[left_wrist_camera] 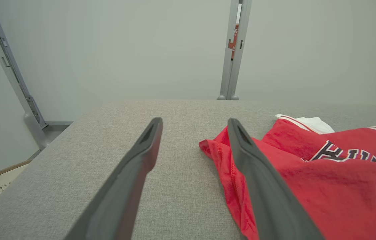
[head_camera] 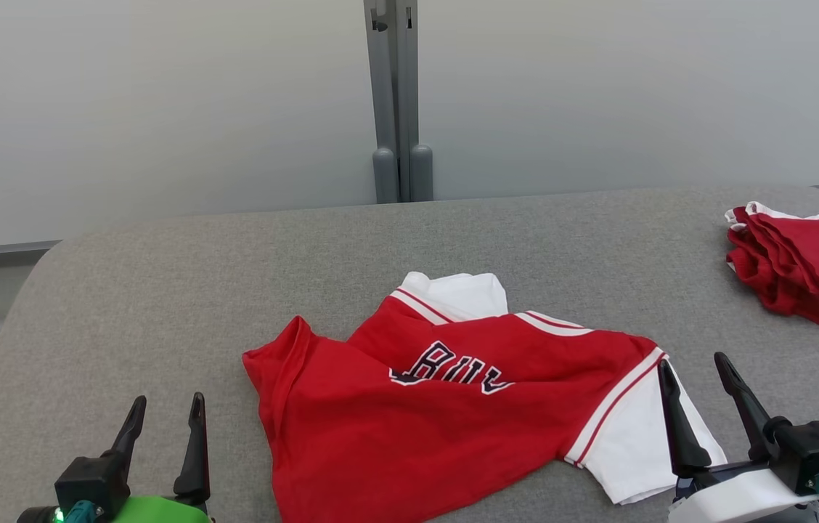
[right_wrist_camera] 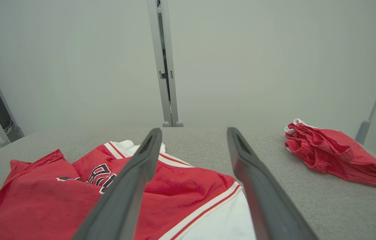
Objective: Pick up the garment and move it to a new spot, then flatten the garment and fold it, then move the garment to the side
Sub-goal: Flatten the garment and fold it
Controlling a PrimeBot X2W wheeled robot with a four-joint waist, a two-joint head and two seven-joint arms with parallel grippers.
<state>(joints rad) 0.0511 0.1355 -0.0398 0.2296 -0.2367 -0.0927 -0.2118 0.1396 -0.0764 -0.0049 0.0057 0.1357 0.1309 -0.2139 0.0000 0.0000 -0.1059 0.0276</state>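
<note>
1. Covering most of the head view, the grey padded table (head_camera: 163, 290) gives a broad, soft work surface. Its bare stretches to the left and beyond the shirt look like room kept for moving and spreading cloth.
2. The garment (head_camera: 417, 436), a red jersey with white sleeves and dark lettering (head_camera: 453, 367), lies crumpled near the table's front edge, roughly between the two arms. The body is rumpled and one sleeve pokes out at the far side, so it reads as dropped, not laid out. I judge that no flattening or folding is done yet.
3. A second red garment (head_camera: 801, 276) lies bunched at the far right corner, well apart from the jersey. It was probably set there to keep the middle free.
4. The right gripper (head_camera: 692, 359) hovers at the near right, jaws spread and empty. Its inner finger overlaps the near white sleeve (head_camera: 634, 450) in the head view, but I cannot tell whether it touches. In the right wrist view the sleeve's striped edge lies between the fingers.
5. The left gripper (head_camera: 169, 398) sits at the near left, jaws likewise spread and empty. The jersey's red hem (left_wrist_camera: 214, 150) lies just beside it to its right, and bare table shows between its fingers.
</note>
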